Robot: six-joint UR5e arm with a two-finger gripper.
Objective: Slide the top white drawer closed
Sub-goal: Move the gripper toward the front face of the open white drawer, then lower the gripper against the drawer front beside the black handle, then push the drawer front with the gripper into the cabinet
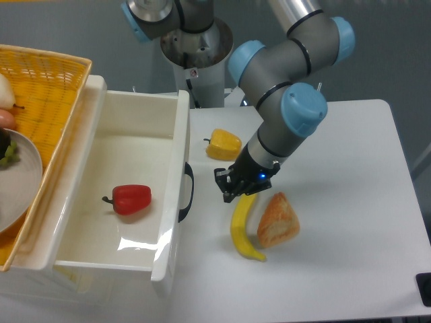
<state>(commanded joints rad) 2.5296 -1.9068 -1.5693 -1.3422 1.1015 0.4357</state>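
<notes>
The top white drawer point(101, 252) stands pulled far out toward the right, a deep glossy tray with a curved black handle point(188, 192) on its front. A red bell pepper point(129, 199) lies inside it. My gripper point(230, 189) hangs well above the table a short way right of the handle, above the top end of a banana point(242, 227). Its fingers look close together with nothing between them. It is not touching the drawer front.
A yellow bell pepper point(223, 144) lies behind the gripper and a piece of bread point(277, 220) sits right of the banana. A yellow wicker basket point(42, 84) with a plate stands on the cabinet at left. The robot base point(195, 54) is at the back.
</notes>
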